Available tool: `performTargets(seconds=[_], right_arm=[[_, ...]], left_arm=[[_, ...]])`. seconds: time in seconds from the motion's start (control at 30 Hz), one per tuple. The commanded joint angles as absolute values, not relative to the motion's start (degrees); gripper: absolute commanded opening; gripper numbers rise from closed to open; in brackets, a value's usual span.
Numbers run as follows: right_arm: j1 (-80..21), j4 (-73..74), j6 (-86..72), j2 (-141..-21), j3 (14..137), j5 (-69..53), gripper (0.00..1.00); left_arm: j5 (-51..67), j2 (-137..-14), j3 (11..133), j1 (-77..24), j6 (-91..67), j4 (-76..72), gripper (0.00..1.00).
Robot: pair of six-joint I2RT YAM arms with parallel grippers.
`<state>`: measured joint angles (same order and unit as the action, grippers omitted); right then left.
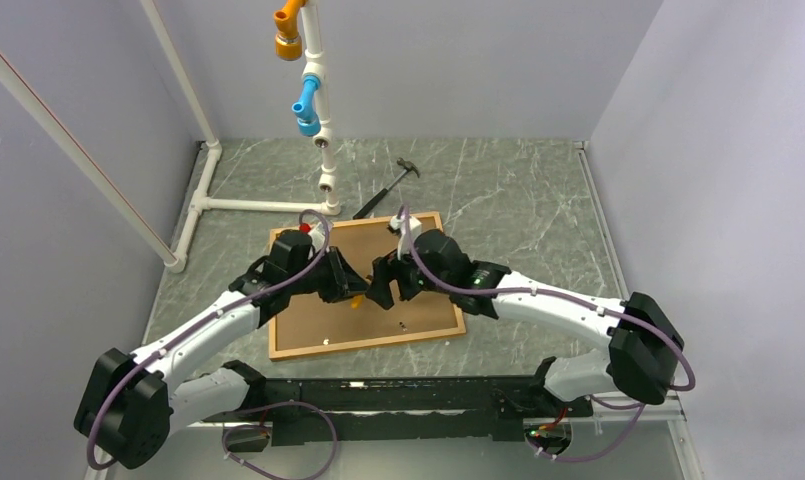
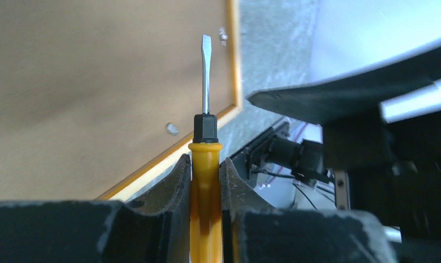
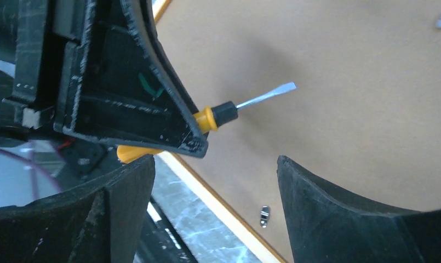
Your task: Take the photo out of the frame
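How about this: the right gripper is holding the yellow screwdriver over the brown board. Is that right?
Not quite. The left gripper is the one shut on the yellow screwdriver over the brown board; the left wrist view shows the handle pinched between its fingers. The right gripper is open and holds nothing.

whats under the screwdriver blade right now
The back of the photo, a brown board, bordered by the orange frame. The left gripper holds the screwdriver above it. Its printed face is covered, unseen.
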<state>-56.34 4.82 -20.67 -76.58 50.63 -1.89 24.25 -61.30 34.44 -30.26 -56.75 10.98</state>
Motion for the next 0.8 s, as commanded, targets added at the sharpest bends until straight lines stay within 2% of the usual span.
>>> performTargets(seconds=[0.0,0.1,0.17,0.23,0.3,0.53,0.67,0.77], right_arm=[[-49.42,-8.18,-29.72,-73.17,47.23,-20.18,0.83],[-43.04,-16.24,-36.05,-71.64,43.37,-29.53,0.82],[-39.16,-20.65,-40.89,-72.12,41.86,-35.35,0.77],[-37.36,-25.5,-45.31,-72.52,40.32,-38.31,0.76],[-36.37,-27.85,-48.8,-73.41,40.06,-39.32,0.71],[-36.01,-33.65,-54.6,-77.4,40.85,-41.45,0.59],[-36.11,-36.98,-56.63,-78.95,39.85,-42.44,0.44],[-36.52,-39.44,-57.9,-80.42,39.83,-43.48,0.39]], left_arm=[[34.29,-59.18,30.42,-30.67,-56.11,-6.05,0.0],[36.92,-57.95,26.48,-30.95,-57.39,-17.28,0.0],[36.34,-56.22,23.69,-31.3,-58.03,-23.75,0.0],[35.89,-54.62,21.38,-31.51,-57.87,-28.98,0.0],[36.45,-53.9,20.49,-31.52,-57.46,-32.2,0.0],[37.09,-54.07,20.46,-31.61,-57.29,-35.22,0.0],[36.71,-53.0,19.98,-31.7,-57.03,-35.8,0.0],[36.34,-51.95,19.91,-31.66,-56.09,-35.38,0.0]])
